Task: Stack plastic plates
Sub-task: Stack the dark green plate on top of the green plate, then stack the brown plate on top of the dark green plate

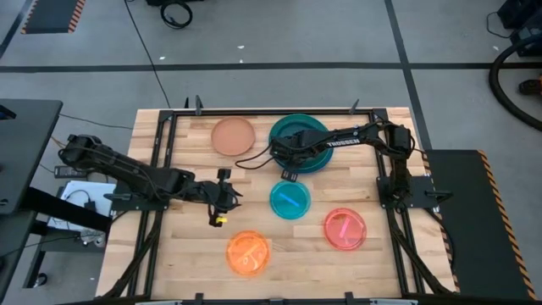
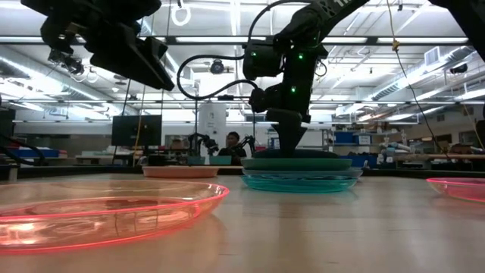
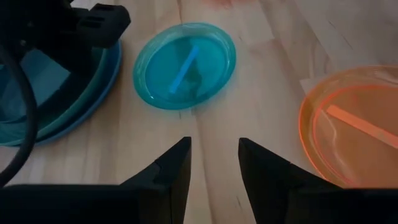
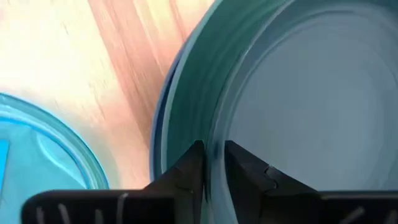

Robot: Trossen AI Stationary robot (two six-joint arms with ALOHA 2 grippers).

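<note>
On the wooden surface (image 1: pixel 186 263) a stack (image 1: pixel 315 158) of plates sat at about 1 o'clock from the centre: a dark teal plate (image 2: pixel 297 161) on top, a teal-green one under it and a blue one at the bottom, its rim showing along the stack's edge (image 4: pixel 158 127). The right gripper (image 1: pixel 288 152) reached in from 3 o'clock and rested over the near-centre edge of the stack. Its jaws were narrow, set on either side of the top plate's rim (image 4: pixel 214 118), and opening.

The peach plate (image 1: pixel 233 135) lay alone at 11 o'clock, just beside the stack. The cyan plate (image 1: pixel 290 200) lay near the centre, just below the stack and apart from it. The pink plate (image 1: pixel 345 229) lay at 4 o'clock and the orange plate (image 1: pixel 248 253) at 7 o'clock, both well apart from the stack.

The left gripper (image 1: pixel 222 200) came in from 9 o'clock and hung above bare wood, between the orange plate and the cyan plate, touching neither. Its jaws stood moderately apart with nothing between them; past its fingers (image 3: pixel 174 168) the cyan plate (image 3: pixel 185 65) and the orange plate (image 3: pixel 357 124) showed to either side.

In the low view a person (image 2: pixel 232 145) sat far behind the surface.
</note>
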